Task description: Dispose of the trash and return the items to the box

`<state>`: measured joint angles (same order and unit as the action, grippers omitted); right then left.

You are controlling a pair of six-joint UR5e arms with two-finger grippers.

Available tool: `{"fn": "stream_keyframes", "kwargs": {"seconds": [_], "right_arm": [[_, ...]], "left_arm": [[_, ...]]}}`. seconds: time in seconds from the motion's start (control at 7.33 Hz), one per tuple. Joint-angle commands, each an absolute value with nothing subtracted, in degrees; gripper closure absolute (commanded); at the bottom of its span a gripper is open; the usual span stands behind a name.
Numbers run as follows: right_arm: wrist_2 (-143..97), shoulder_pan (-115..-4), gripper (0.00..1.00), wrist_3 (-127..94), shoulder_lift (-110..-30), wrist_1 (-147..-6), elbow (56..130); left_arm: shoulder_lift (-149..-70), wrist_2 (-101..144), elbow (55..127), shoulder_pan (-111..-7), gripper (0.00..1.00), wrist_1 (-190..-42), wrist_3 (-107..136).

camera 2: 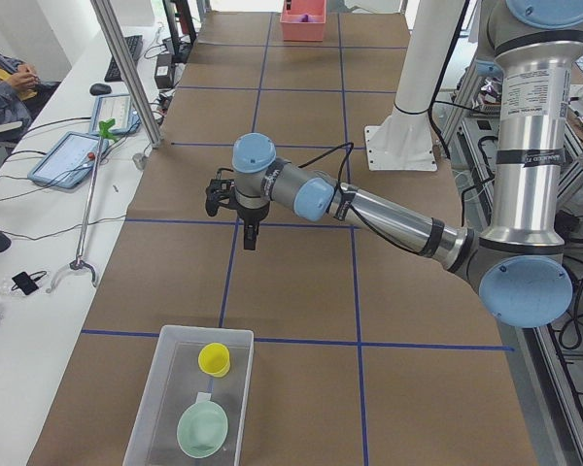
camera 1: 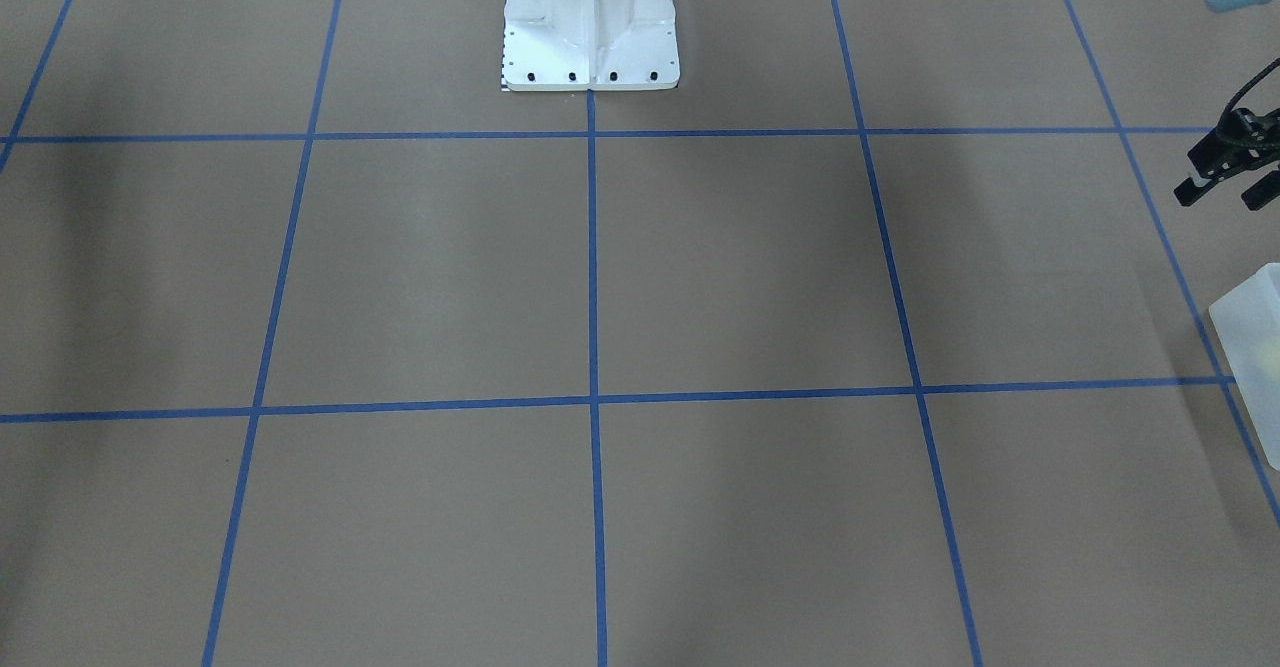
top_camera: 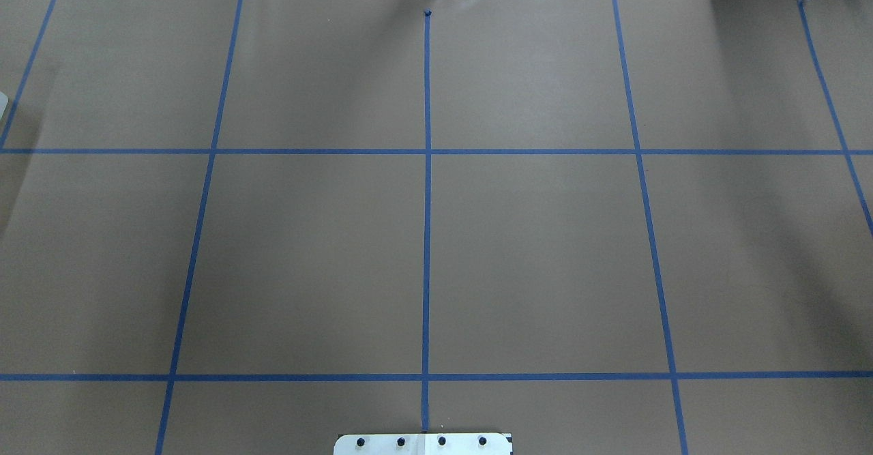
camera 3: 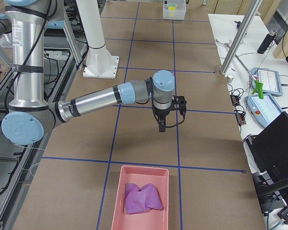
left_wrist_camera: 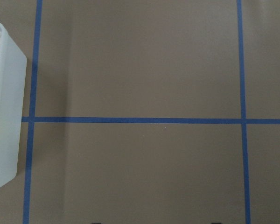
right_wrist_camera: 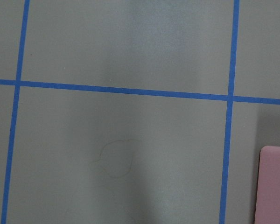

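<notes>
The left claw (camera 1: 1220,192) hangs above the brown paper-covered counter (top_camera: 532,257). In the front-facing view its two black fingers are spread apart with nothing between them. It is clear of the translucent frosted-white box (camera 2: 146,403), which sits on the counter at the robot's left end, and the left wrist view catches only one rounded corner of that box at its edge. Both items lie inside the box. The yellow tumbler cup (camera 2: 214,359) is in the half towards the middle of the counter, though I cannot tell whether it stands upright or is tipped. The pale mint-green bowl (camera 2: 202,429) is in the other half, mouth up, with a small gap between the two. The right claw (camera 3: 162,128) points down over the counter near a crossing of the blue tape lines (top_camera: 427,168). It shows only in the side view from the robot's right, so I cannot tell how far its fingers are parted, but it has hold of nothing. At that end of the counter a pink tray (camera 3: 143,176) holds crumpled purple wads (camera 3: 141,199), and the claw is well apart from it. The right wrist view shows only one corner of the tray. The white metal pedestal base (camera 1: 590,27) stands at the robot's side of the counter, on the middle tape line.
</notes>
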<state>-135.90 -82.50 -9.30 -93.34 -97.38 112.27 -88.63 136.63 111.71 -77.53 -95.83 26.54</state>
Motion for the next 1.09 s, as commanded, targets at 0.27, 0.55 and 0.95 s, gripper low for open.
{"fn": "stream_keyframes", "kwargs": {"seconds": [0.27,0.55,0.95], "right_arm": [[-135.5,-81.8,0.0,-8.3,-93.4,-97.3,112.2],[-135.4,-81.5,0.0,-8.3,-93.4,-97.3,112.2],[-135.5,-80.6,0.0,-8.4,-93.4,-97.3,112.1]], "left_arm": [[-84.9,128.3,113.6,-77.0,0.03,-96.0,13.0],[-84.5,128.3,113.5,-77.0,0.03,-96.2,11.9],[-83.6,129.0,113.5,-77.0,0.02,-96.0,10.5]]}}
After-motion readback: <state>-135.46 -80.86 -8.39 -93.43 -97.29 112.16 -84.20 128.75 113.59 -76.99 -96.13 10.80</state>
